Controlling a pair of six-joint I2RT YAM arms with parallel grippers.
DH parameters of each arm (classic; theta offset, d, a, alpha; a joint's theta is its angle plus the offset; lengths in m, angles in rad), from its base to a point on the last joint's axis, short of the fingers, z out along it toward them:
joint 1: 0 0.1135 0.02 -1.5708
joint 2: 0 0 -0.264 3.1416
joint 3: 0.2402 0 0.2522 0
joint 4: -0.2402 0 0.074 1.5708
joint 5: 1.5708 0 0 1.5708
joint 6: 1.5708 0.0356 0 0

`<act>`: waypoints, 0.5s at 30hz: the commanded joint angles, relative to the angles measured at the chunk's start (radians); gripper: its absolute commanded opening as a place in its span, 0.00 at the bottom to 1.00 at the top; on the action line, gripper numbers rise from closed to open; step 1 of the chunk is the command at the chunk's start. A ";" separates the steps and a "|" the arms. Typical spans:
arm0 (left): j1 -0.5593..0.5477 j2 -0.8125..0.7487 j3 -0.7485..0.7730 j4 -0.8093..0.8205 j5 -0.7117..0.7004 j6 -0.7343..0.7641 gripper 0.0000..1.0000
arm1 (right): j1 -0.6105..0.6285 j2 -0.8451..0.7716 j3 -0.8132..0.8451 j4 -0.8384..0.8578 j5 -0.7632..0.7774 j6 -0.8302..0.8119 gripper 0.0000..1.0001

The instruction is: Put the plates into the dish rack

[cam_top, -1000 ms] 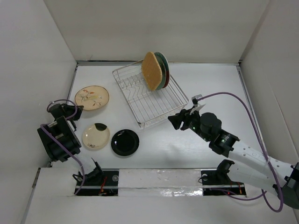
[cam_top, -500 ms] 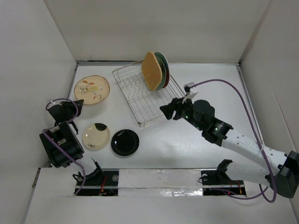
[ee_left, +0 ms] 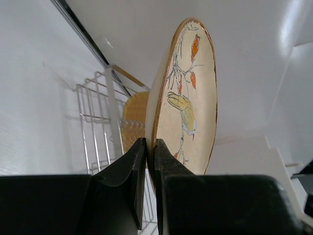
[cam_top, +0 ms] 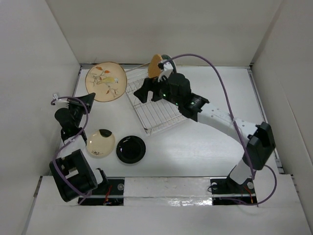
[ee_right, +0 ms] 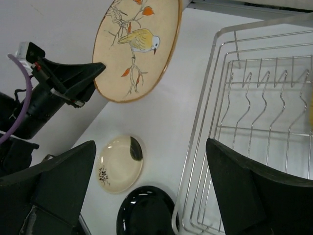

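Observation:
My left gripper is shut on the rim of the tan floral plate and holds it roughly level in the air, left of the dish rack. The plate also shows in the right wrist view. My right gripper is open and empty above the rack's left edge. The bamboo plate stands in the rack's far end; the green plate is partly hidden and the red plate fully hidden behind my right arm. The cream plate and black plate lie flat on the table.
White walls enclose the table on the left, back and right. The rack sits at an angle in the middle back. A taped strip runs along the near edge between the arm bases.
My left gripper has lifted the tan floral plate off the table and carried it up and back towards the rack. My right arm has swung left and far, over the rack.

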 commanded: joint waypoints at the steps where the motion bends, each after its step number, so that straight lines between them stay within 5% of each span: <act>1: -0.027 -0.058 -0.008 0.208 0.082 -0.127 0.00 | -0.026 0.123 0.202 -0.072 -0.029 -0.010 1.00; 7: -0.040 -0.108 -0.044 0.234 0.141 -0.144 0.00 | -0.072 0.307 0.428 -0.160 -0.107 -0.028 1.00; 15: -0.058 -0.133 -0.093 0.318 0.213 -0.170 0.00 | -0.091 0.363 0.399 -0.061 -0.208 0.034 0.92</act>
